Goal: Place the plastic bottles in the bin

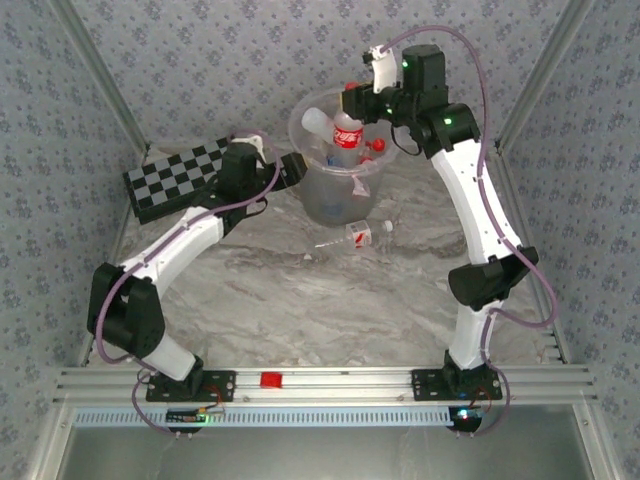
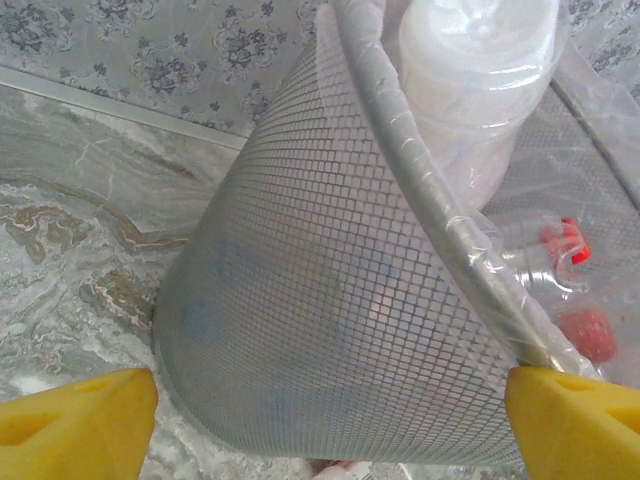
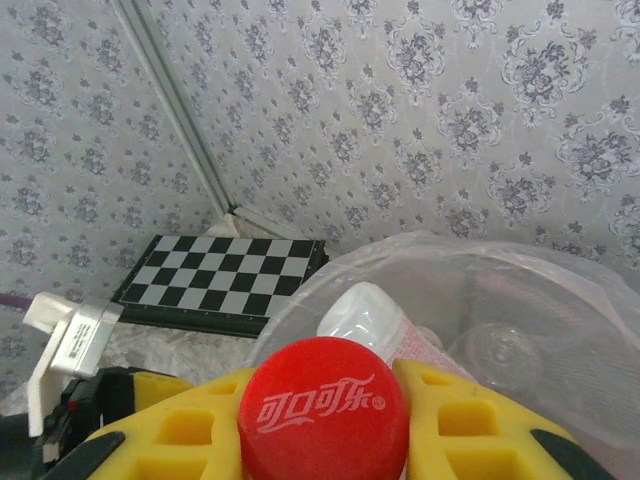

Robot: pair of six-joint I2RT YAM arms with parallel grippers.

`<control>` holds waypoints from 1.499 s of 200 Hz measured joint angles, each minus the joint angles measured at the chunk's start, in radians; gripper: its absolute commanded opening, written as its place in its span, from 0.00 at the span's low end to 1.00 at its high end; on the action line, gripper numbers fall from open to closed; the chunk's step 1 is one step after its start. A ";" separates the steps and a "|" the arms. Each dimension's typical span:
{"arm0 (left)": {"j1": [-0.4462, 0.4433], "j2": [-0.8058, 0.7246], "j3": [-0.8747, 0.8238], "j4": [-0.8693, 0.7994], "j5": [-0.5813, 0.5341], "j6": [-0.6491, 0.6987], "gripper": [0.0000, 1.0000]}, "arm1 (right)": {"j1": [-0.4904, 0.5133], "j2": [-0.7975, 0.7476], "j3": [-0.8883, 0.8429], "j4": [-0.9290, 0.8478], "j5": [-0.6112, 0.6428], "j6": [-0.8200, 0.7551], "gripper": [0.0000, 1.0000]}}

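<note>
Gripping the red cap point(image 3: 322, 405) of a held bottle point(image 1: 347, 135) with the right gripper point(image 1: 352, 108), yellow fingers point(image 3: 180, 425) drawn in narrow and pressing the cap from both sides.

Hanging that bottle upright over the mouth of the bin point(image 1: 325, 200), cap up and long axis near vertical, red label facing the top camera, lower part lying within the rim's outline as seen from above.

Spreading the left gripper point(image 1: 292, 170) wide just beside the bin's left wall, holding nothing. Showing its two yellow fingertips point(image 2: 75, 420) at the lower corners of the left wrist view, with the meshed wall between and beyond them. Not allowing contact with that wall to be told.

Standing on the marble table point(image 1: 300, 290) toward the far wall, bin wearing a thin clear liner point(image 2: 470, 250) folded over its rim.

Holding several bottles inside: a pale whitish bottle point(image 1: 318, 122) poking above the rim on the left, red caps point(image 2: 565, 240) showing through the liner, dim bluish shapes showing through the mesh lower down.

Lying on its side on the table just in front of the bin, another bottle point(image 1: 355, 234), red label at mid-length, long axis running roughly left to right.

Sitting at the far left behind the left arm, a black-and-white chessboard point(image 1: 175, 175)
</note>
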 measured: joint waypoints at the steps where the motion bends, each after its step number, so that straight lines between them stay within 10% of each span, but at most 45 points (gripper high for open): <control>1: 0.000 0.001 0.001 0.000 0.000 0.000 0.91 | 0.000 0.000 0.000 0.000 -0.001 0.000 0.00; 184: 0.006 0.078 0.044 -0.001 0.027 -0.023 0.91 | 0.008 -0.007 -0.383 0.204 -0.045 -0.159 0.00; 245: 0.006 0.078 0.044 0.000 0.035 -0.023 0.91 | 0.002 -0.025 -0.338 0.068 -0.055 -0.138 0.58; 300: 0.006 0.078 0.044 -0.001 0.046 -0.022 0.91 | 0.006 -0.041 -0.220 -0.109 -0.030 -0.105 0.61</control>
